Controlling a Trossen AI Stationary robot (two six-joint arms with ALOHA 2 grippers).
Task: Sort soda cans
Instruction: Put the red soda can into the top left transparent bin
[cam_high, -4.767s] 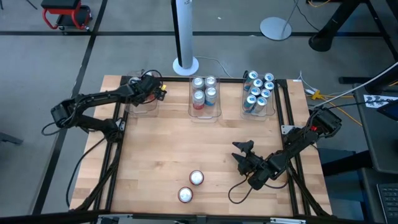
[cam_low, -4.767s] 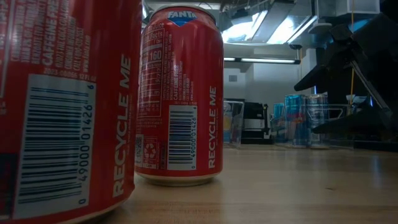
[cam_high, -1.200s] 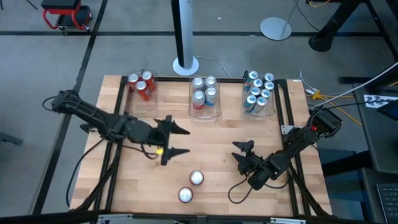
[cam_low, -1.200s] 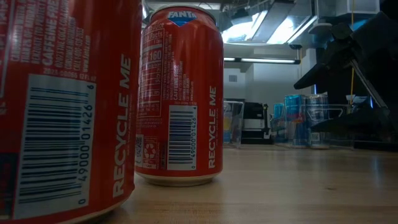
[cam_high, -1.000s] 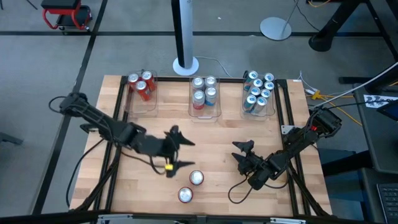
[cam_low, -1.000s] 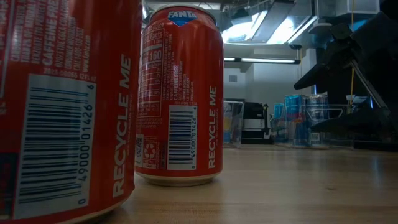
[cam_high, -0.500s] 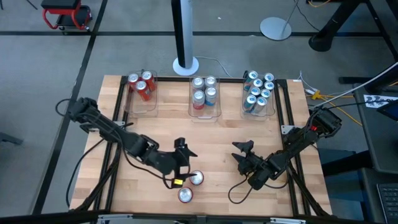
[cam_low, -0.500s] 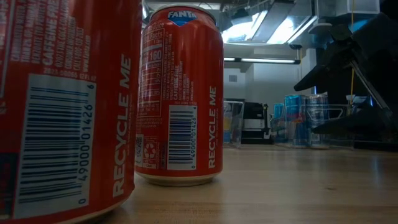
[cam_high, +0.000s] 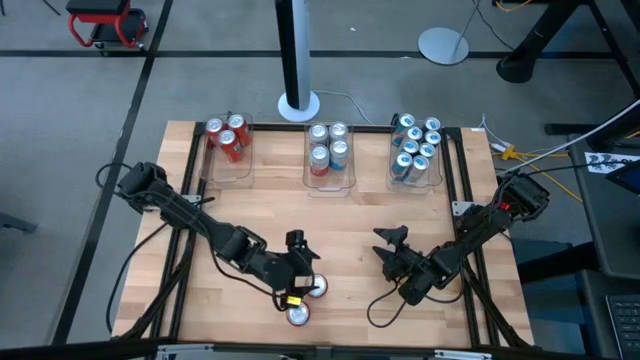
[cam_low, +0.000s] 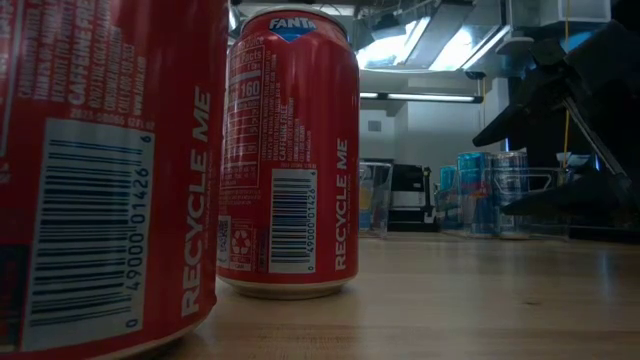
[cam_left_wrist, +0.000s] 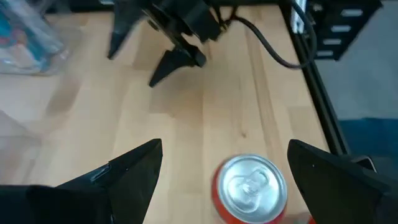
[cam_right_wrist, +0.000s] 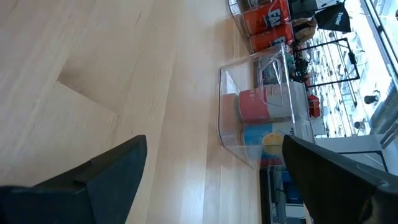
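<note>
Two red soda cans stand upright on the wooden table near its front edge: a farther one (cam_high: 317, 287) (cam_low: 290, 150) and a nearer one (cam_high: 298, 315) (cam_low: 100, 170). My left gripper (cam_high: 311, 279) (cam_left_wrist: 225, 149) is open above the farther can (cam_left_wrist: 250, 186). Its fingers are still well above the can's silver top without touching it. My right gripper (cam_high: 386, 246) (cam_right_wrist: 214, 140) waits open at the near right, holding nothing.
Three clear bins stand along the far edge: red cans on the left (cam_high: 228, 140), silver-and-red cans in the middle (cam_high: 329, 150) (cam_right_wrist: 261, 106), teal cans on the right (cam_high: 415, 148). Bare wood lies between the bins and the two loose cans. A white pole base (cam_high: 298, 104) stands behind the table.
My left gripper has swung from the left bin toward the near edge and up, staying open. It is above the farther of the two loose red cans, not yet around it. Neither can has moved.
</note>
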